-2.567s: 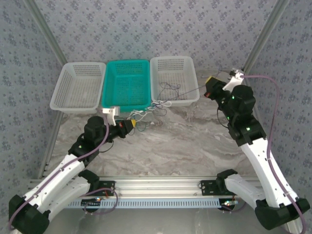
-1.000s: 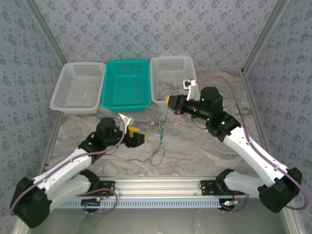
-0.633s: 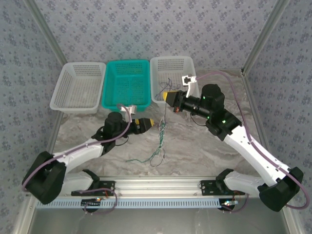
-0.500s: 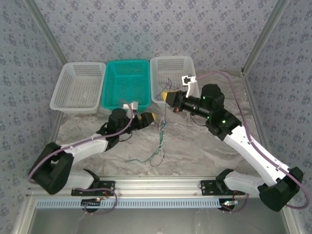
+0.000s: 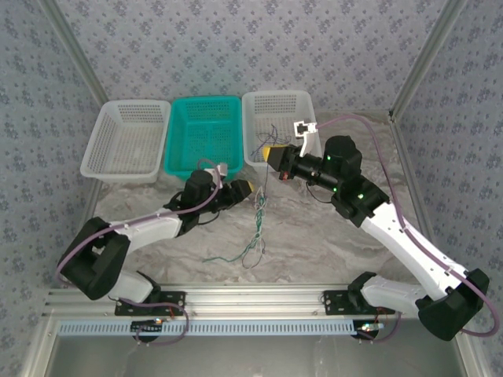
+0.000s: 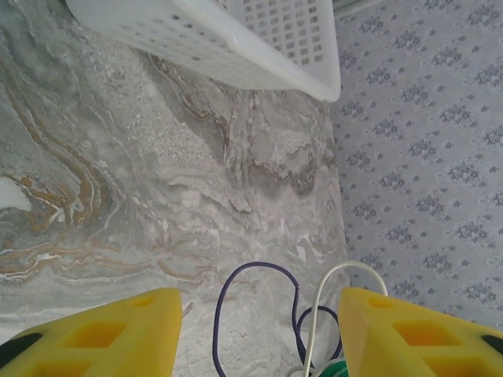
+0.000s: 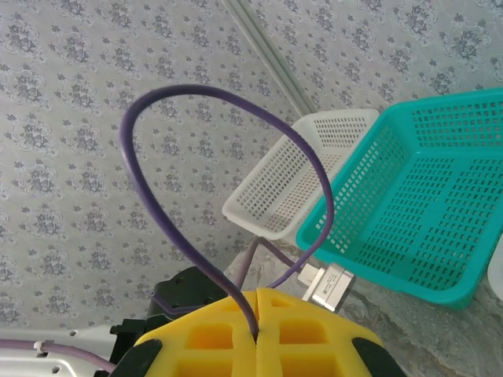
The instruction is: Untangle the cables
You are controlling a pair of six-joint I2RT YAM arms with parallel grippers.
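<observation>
**Cables.** The cables point(image 5: 258, 216) hang as one twisted strand from my right claw point(image 5: 269, 154), just in front of the right-hand white basket point(image 5: 281, 118). Their lower ends lie in a loose tangle on the table point(image 5: 330, 228). Some purple wires already lie apart in that basket.

**Right claw.** Its fingers point(image 7: 212, 338) are pressed together in the wrist view. From above, the strand starts at its tip, so I judge it clamped on the top of the bundle. It has hardly shifted in the last half second.

**Change noted.** My left claw point(image 5: 244, 188) has come down and across over the table and now stands just beside the upper strand.
- It is spread wide, fingers point(image 6: 102, 330) well apart, and grips nothing.
- In the gap between the fingers sit a dark purple wire loop point(image 6: 259, 265) and a pale wire point(image 6: 346, 264).
- A scrap of green wire point(image 6: 334, 369) shows at the bottom edge.

**Finding.** The wires are now within the left claw's bite. I judge the next step is to close on a single wire and draw it away from the held bundle. Catching two at once would likely tighten the knot.
</observation>
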